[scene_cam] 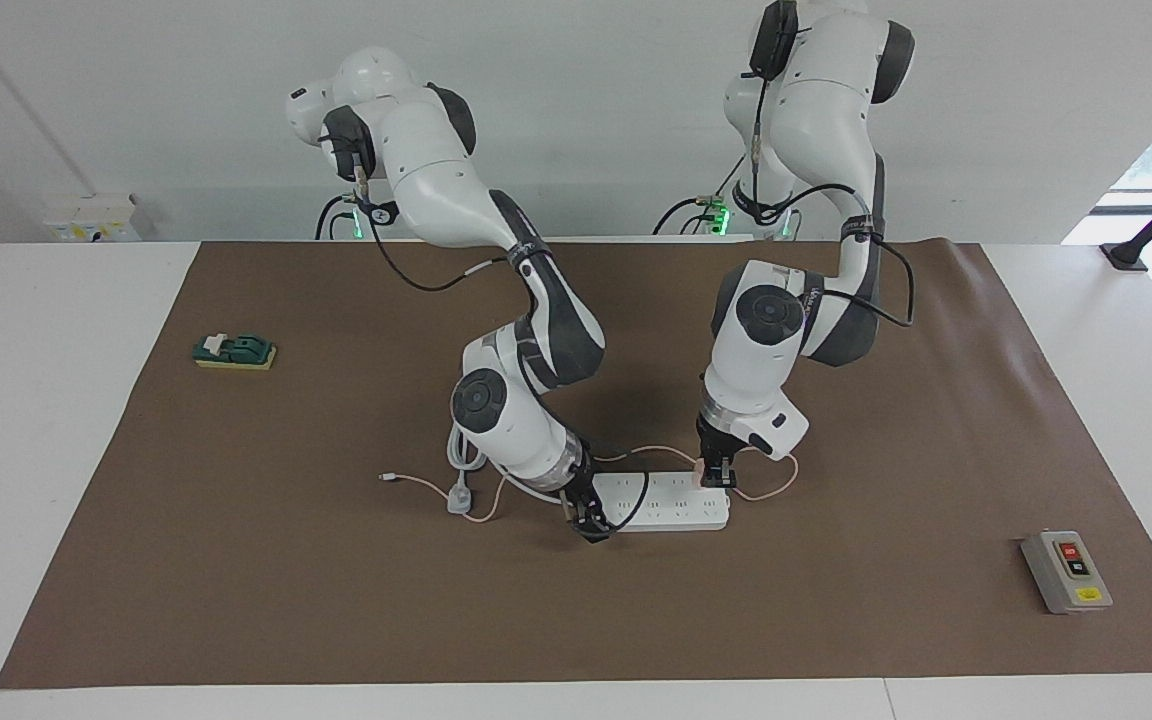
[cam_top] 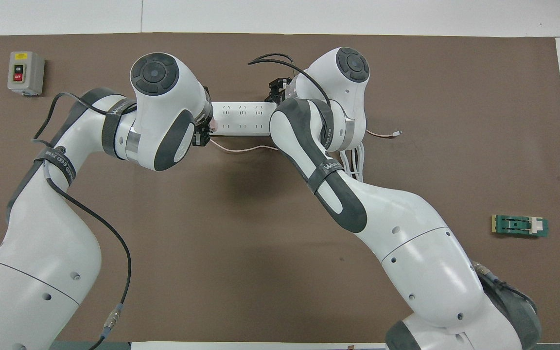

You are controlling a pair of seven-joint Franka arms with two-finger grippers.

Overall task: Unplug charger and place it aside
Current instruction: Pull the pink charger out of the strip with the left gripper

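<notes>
While the left gripper (scene_cam: pixel 715 478) was shut on the charger (scene_cam: pixel 701 466), it sat in the power strip (scene_cam: pixel 671 502); the right gripper (scene_cam: pixel 591 523) pressed the strip's end, fingers unclear.

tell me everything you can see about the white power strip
The power strip is a long white plastic bar with rows of sockets, lying flat on the brown mat. The left gripper is shut on the pink charger at one end; the right gripper is down at the other end. A thin pink cable loops beside it.
</notes>
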